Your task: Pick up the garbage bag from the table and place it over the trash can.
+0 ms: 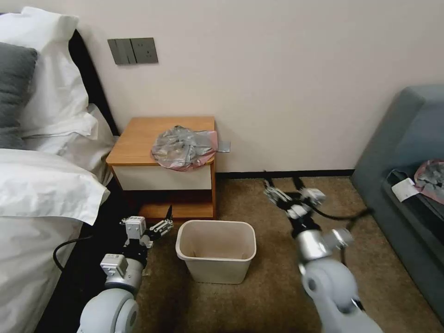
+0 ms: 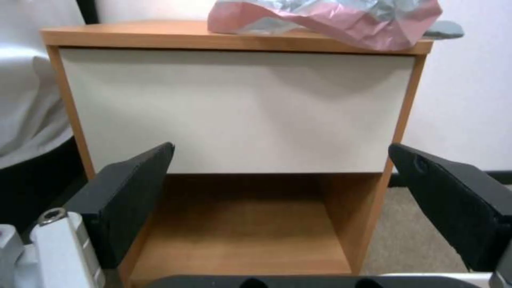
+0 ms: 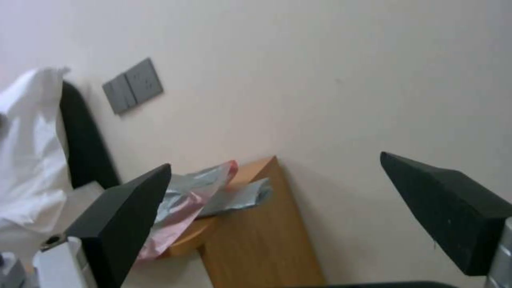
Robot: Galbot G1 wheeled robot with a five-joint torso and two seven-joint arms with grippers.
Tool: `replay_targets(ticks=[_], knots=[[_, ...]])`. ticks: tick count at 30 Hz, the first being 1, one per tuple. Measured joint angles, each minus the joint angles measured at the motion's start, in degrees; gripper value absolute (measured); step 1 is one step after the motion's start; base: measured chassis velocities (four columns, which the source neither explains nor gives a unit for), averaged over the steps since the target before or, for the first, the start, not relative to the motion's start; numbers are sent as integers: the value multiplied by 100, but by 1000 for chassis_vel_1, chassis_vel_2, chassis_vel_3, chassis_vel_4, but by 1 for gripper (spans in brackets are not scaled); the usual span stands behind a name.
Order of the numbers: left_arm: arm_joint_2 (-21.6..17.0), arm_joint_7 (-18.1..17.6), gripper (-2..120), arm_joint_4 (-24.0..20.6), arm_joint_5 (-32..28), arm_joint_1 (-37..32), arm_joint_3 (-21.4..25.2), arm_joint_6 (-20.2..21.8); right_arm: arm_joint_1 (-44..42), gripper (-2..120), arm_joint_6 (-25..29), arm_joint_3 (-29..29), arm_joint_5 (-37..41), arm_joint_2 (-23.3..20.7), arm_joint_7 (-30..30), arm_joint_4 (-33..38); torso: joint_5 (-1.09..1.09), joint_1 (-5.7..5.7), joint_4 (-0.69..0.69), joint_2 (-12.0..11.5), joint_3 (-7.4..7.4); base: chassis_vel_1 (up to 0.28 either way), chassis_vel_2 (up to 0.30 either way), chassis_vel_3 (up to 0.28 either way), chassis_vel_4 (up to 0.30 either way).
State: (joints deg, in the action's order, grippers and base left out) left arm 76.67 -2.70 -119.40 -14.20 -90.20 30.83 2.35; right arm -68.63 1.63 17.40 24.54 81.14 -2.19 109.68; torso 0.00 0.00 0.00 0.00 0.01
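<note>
From the head view, I see the garbage bag (image 1: 184, 147) crumpled on the right front part of the counter (image 1: 134, 143), its pink rim spilling over the front edge. The trash can (image 1: 216, 250) stands on the carpet just in front of the counter, empty. My left gripper (image 1: 162, 223) sits low beside the trash can's left side, fingers apart; my right gripper (image 1: 283, 186) hangs over the carpet to the right of the counter, well below and apart from the bag, fingers also apart.

In the left wrist view, the left gripper (image 2: 280, 192) faces the white drawer front with the bag (image 2: 331, 18) high above it on the counter (image 2: 128, 36). I judge it must rise a good way before closing.

In the right wrist view, the right gripper (image 3: 275, 208) looks up at the counter's (image 3: 256, 232) side; the bag (image 3: 203, 192) droops over the edge, nearer one finger (image 3: 125, 216). I'd pinch that overhanging rim, not the bundle's middle, so the bag opens when lifted.
</note>
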Motion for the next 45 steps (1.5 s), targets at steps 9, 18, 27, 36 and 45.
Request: replay_targets(ticks=[9, 18, 27, 36, 45], knots=[[44, 7, 100, 145, 104, -16, 18, -49, 1513, 100, 327, -706, -2732, -629, -15, -1874, 0, 0, -1, -2, 1, 0, 0, 0, 0], [36, 6, 100, 350, 112, 85, 14, -93, 2532, 100, 759, -1258, -3968, -831, 80, -2863, 0, 1, 0, -2, 0, 0, 0, 0, 0], [96, 1, 100, 485, 210, 201, -89, -92, 3265, 100, 1091, -1690, -4934, -689, 71, -3570, 0, 0, 0, -1, 0, 0, 0, 0, 0], [25, -20, 100, 543, 200, 239, -61, -92, 3456, 80, 1211, -1869, -5368, -595, 21, -3779, 0, 0, 0, -1, 0, 0, 0, 0, 0], [48, -29, 100, 567, 204, 247, -73, -126, 3520, 50, 1249, -1873, -5402, -620, 8, -3888, 0, 0, 0, -1, 0, 0, 0, 0, 0]])
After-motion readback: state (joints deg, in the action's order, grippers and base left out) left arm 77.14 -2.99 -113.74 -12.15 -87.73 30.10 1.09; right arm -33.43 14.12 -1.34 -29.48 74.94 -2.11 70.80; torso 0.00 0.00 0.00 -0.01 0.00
